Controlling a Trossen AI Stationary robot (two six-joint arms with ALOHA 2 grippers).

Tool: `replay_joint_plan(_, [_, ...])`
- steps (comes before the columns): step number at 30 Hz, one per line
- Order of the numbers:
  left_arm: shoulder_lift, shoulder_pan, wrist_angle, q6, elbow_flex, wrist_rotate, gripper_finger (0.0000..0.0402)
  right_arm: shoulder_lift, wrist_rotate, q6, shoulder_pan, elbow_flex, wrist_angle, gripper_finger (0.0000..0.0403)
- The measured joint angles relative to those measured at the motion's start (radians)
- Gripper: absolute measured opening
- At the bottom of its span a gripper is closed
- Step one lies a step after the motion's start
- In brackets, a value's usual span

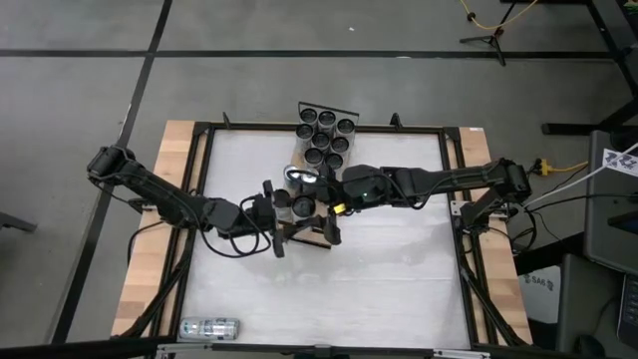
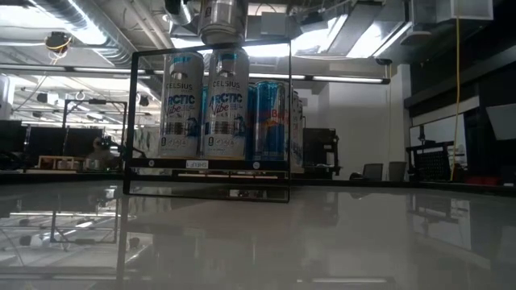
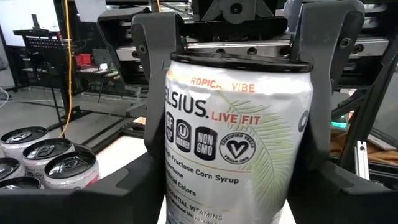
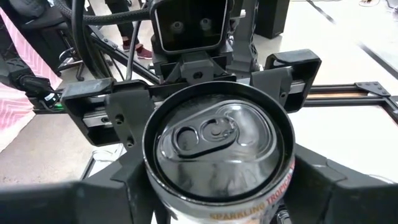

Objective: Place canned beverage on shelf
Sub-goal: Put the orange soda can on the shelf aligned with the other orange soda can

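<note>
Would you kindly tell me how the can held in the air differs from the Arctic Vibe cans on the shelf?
The held can hangs above the shelf, gripped by the right gripper; the Arctic Vibe cans stand on it. The held can reads Tropical Vibe, the others Arctic Vibe. All are upright Celsius cans.

A white Celsius can (image 3: 239,134), lettered "Tropical Vibe" and "Live Fit", stands upright and fills the centre of the left wrist view. A second gripper (image 3: 239,37) faces the camera from beyond the can; its two dark fingers (image 3: 155,74) run down the can's two sides, pressed against them. The left gripper's own fingers (image 3: 118,196) flank the can's lower part; contact cannot be judged. Beside the can, well off to one side, a cluster of can tops (image 3: 43,162) shows pull tabs.
</note>
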Motion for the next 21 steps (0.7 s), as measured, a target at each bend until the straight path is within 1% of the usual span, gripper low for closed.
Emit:
replay_joint_plan(4, [0.000, 0.000, 0.000, 0.000, 0.000, 0.001, 0.0235, 0.000, 0.000, 0.000, 0.000, 0.000, 0.001, 0.0272])
replay_joint_plan(11, [0.001, 0.000, 0.000, -0.007, 0.000, 0.007, 0.0234, 0.000, -0.001, -0.004, 0.000, 0.001, 0.001, 0.0300])
replay_joint_plan(15, [0.001, 0.000, 0.003, -0.007, 0.000, 0.012, 0.0234, -0.007, -0.037, -0.003, -0.002, 0.001, 0.000, 0.0304])
replay_joint_plan(21, [0.001, 0.000, 0.023, -0.006, -0.001, 0.011, 0.0234, -0.074, -0.035, -0.004, -0.002, 0.002, 0.002, 0.0303])
